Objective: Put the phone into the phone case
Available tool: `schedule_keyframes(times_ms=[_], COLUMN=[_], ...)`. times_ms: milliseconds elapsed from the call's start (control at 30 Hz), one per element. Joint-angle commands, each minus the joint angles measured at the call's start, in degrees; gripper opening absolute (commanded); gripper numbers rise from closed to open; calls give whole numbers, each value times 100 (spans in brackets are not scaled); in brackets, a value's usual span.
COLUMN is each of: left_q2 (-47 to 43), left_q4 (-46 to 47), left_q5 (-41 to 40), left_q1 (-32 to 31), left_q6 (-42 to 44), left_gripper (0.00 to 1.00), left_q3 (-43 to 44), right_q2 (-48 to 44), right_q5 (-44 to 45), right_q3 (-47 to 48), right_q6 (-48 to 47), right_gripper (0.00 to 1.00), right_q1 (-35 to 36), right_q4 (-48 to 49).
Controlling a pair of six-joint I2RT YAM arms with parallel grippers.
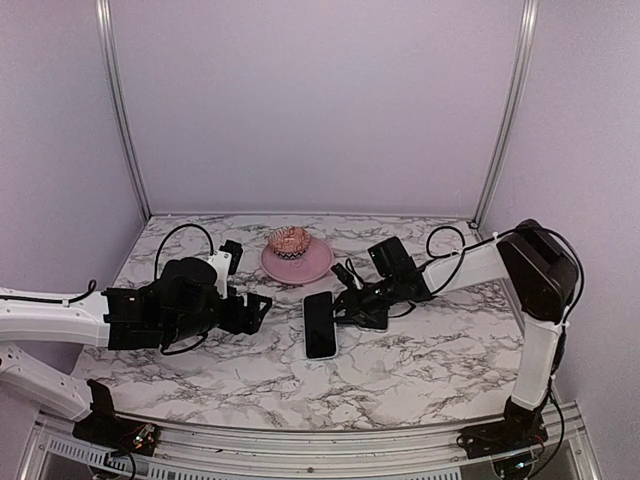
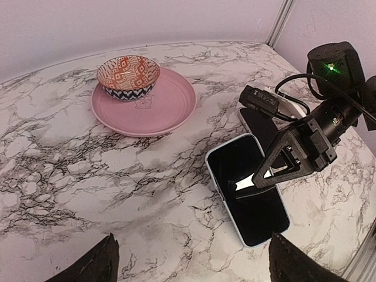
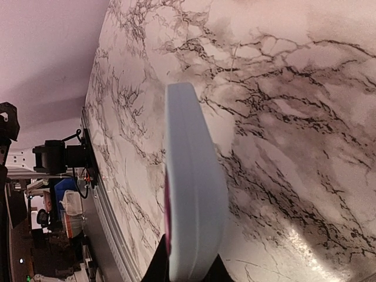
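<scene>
The phone (image 1: 320,325), black-screened with a thin pale edge, is held up off the marble table (image 1: 420,370). It also shows in the left wrist view (image 2: 244,205). My right gripper (image 1: 345,304) is shut on the phone's right long edge (image 2: 254,184). In the right wrist view the phone (image 3: 191,176) is seen edge-on, clamped between my right gripper (image 3: 187,269) fingers. My left gripper (image 1: 258,308) is open and empty to the left of the phone, its fingertips (image 2: 106,261) spread wide. A dark slab with a thin pale edge, likely the phone case (image 2: 286,106), lies behind the right gripper, mostly hidden.
A pink plate (image 1: 312,266) holding a patterned bowl (image 1: 289,240) stands behind the phone, also in the left wrist view (image 2: 176,111). The dark slab (image 2: 258,124) lies under the right arm. Walls enclose the back and sides.
</scene>
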Motion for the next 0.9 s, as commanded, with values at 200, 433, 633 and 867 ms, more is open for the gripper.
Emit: schedule_keyframes(times_ms=[200,433,633,867], left_q2=[32,45,25,51], left_q4=[-155,-182,-217,-226], left_q5=[-52,-19,-24,-1], left_q1=[60,60,60,60], left_q6=[-60,-78,-104,-100], left_gripper=[89,89,89,89], left_q3=[172,159,115,104], right_q2=[199,-152,-480,-632], right_q5=[1284,2491,3426,3640], right_q3=[551,570,345,188], right_q6=[-875,-1251,-1157,-884], right_gripper=[35,40,34,24], right_q1=[-29,213,791,1201], right_q4=[-1248,-2070,-2542,-2544])
